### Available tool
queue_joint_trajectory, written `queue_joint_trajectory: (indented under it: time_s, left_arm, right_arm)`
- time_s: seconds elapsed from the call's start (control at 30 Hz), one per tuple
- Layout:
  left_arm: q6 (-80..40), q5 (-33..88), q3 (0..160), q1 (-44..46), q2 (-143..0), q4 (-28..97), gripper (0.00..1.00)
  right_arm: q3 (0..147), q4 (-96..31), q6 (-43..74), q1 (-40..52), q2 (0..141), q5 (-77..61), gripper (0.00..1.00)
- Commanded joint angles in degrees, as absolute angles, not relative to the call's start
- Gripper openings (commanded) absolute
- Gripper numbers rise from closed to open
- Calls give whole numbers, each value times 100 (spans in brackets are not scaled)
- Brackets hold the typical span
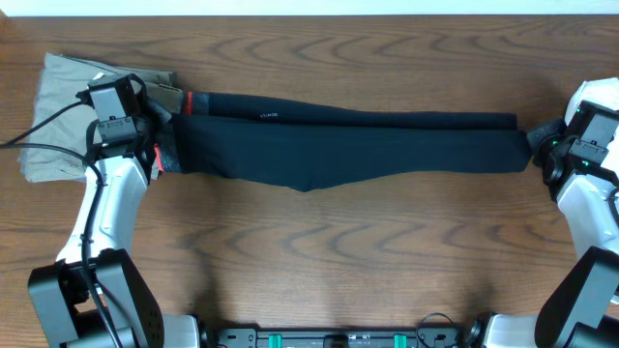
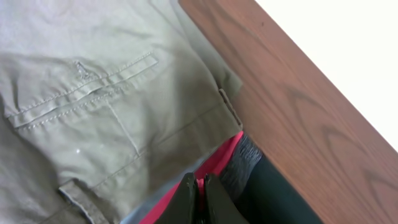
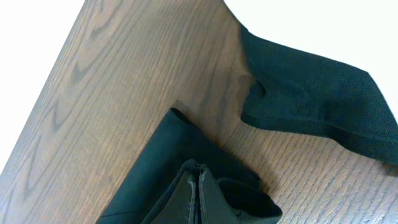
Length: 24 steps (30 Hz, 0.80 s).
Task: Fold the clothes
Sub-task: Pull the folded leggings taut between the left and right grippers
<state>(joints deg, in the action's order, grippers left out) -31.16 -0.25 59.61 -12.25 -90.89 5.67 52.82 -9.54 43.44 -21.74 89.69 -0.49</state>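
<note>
Beyond the near strip of table (image 1: 319,261), the leggings (image 1: 348,145) lie stretched left to right, one leg along the other. At their left end the left gripper (image 2: 200,199) has its jaws closed tight on the red-and-grey waistband (image 2: 217,165). At the right end the right gripper (image 3: 199,193) is closed on one cuff (image 3: 180,146). The other cuff lies apart, farther off. Trousers (image 1: 58,106) lie far left, partly under the waistband.

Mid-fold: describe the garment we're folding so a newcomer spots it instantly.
On the wooden table, one long dark strip runs left to right across the far half: the black leggings. Unlike the khaki trousers lying at their left end, they have a red-and-grey waistband and a tiny white logo.
</note>
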Motion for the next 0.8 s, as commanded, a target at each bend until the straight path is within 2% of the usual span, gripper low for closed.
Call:
queue_joint_trajectory:
  time_s: [0.0, 0.77]
  left_arm:
    - [-3120, -263, 6099, -1245, -9284, 445, 6]
    - [-3116, -263, 6099, -1245, -10368, -1037, 7]
  right_arm:
    - [5395, -908, 4366, -2161, 9174, 215, 2]
    - [5424, 252, 4300, -1984, 10123, 213, 2]
